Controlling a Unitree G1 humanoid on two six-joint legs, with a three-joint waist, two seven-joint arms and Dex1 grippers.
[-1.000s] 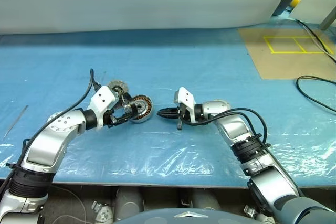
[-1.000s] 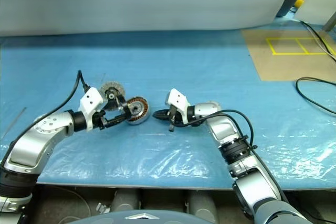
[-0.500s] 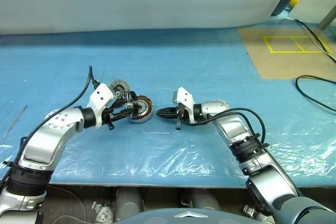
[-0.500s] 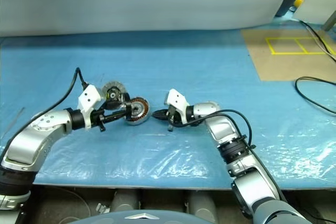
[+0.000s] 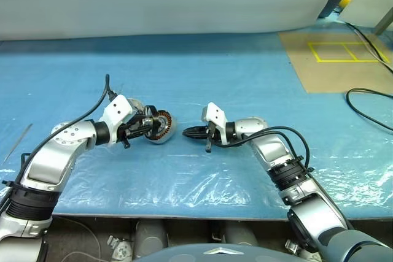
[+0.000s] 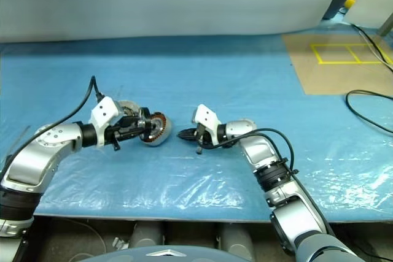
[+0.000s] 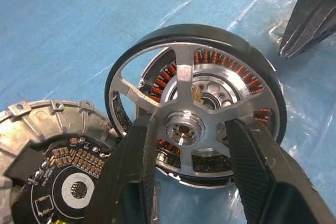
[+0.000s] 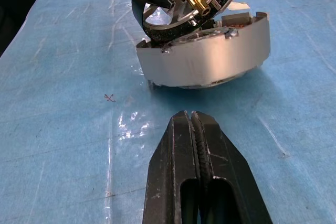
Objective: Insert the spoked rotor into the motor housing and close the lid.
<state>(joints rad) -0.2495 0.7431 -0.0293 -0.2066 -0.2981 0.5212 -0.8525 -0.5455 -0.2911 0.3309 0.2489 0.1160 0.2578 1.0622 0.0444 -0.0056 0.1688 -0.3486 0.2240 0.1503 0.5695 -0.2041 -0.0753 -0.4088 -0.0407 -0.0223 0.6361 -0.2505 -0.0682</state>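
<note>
Rotor (image 7: 197,124) sits clamped across its spokes by the L gripper (image 5: 145,128), jaws about half shut w/ fingers (image 7: 134,174) on either side of the silvery hub. It's held tilted over the motor housing (image 8: 207,59), lower edge in or at the cup's mouth, upper edge raised; not seated flat yet. A sec ago the L jaws stood wider and the rotor sat more upright; since then they've closed onto it and it's leaned in over the copper windings. Means insertion's underway, lid step not begun. Ribbed disc w/ black circuit centre (image 7: 50,158) lies just beside the housing, prob the lid. R gripper (image 5: 191,132) fully shut, empty, pointing at the housing from nearby. Surface: blue plastic sheet (image 5: 202,84), wrinkled. Beyond: brown mat w/ yellow tape lines (image 5: 341,53), black cable (image 5: 368,99).
</note>
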